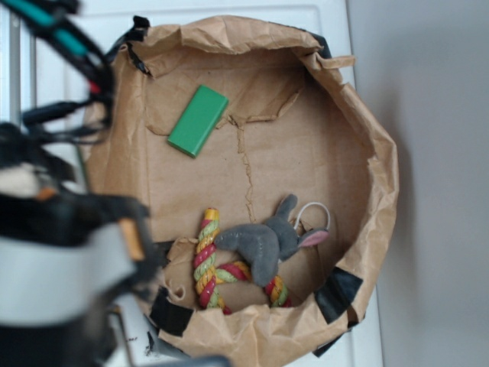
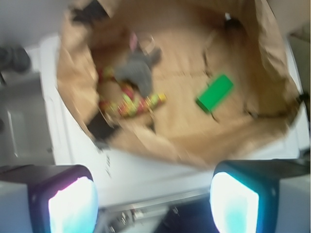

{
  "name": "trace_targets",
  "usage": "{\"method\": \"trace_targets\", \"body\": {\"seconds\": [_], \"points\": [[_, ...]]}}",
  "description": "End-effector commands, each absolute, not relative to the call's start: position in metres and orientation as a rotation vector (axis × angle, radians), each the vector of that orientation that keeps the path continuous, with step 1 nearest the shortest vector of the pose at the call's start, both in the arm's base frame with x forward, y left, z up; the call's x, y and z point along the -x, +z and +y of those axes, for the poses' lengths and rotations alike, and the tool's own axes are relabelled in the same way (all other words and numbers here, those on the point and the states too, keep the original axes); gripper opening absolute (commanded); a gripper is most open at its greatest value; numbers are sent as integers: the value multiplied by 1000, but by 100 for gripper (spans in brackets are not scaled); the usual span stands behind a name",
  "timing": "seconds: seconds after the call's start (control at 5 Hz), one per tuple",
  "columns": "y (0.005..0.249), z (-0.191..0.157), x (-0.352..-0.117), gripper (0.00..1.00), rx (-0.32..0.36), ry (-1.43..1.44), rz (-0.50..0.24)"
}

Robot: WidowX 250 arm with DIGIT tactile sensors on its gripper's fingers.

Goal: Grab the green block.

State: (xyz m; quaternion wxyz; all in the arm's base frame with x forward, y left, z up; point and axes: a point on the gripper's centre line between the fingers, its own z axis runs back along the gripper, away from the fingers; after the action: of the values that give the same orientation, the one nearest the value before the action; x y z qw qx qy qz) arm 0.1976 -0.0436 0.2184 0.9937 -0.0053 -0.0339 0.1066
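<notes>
While the green block [image 1: 198, 121] lies flat on the brown paper floor of the paper-lined bin [image 1: 378, 164], toward its upper left in the exterior view, we see it well apart from the other items. Across the floor, the grey plush toy [image 1: 266, 240] rests on top of the green-yellow-red braided rope [image 1: 206, 260], near the bin's lower wall. From the wrist view, our gripper [image 2: 153, 201] sits outside the bin rim over the white surface [image 2: 146, 172], its two fingers [image 2: 73, 206] spread wide with nothing between them, well away from the block.
</notes>
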Motion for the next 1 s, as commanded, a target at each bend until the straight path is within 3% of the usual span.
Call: {"method": "trace_targets", "body": {"seconds": [0.0,0.6,0.8], "points": [[218,-2,-249,100,164,715,-144],[218,-2,-249,100,164,715,-144],[168,16,-266,100,128,723,-145]]}}
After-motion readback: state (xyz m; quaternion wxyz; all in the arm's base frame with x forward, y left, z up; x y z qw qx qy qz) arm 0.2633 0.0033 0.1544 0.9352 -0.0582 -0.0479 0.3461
